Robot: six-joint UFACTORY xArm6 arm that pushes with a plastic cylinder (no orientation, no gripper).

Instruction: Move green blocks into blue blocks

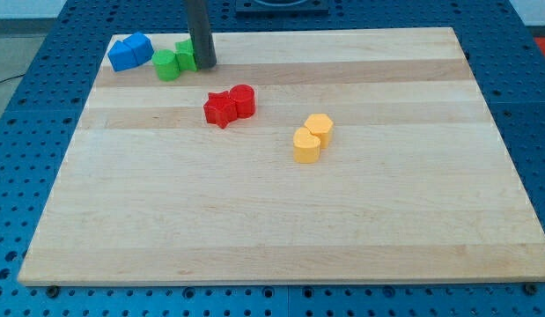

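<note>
Two blue blocks (130,52) sit pressed together at the view's top left corner of the wooden board (281,220). Just to their right stand two green blocks: a round green one (167,64) and a second green block (185,55) partly hidden behind the rod. My tip (205,64) rests on the board right against the right side of that second green block. A small gap shows between the round green block and the blue blocks.
Two red blocks (229,106), one star-like and one round, sit touching near the board's upper middle. Two yellow blocks (313,138) sit touching to their lower right. The blue perforated table surrounds the board.
</note>
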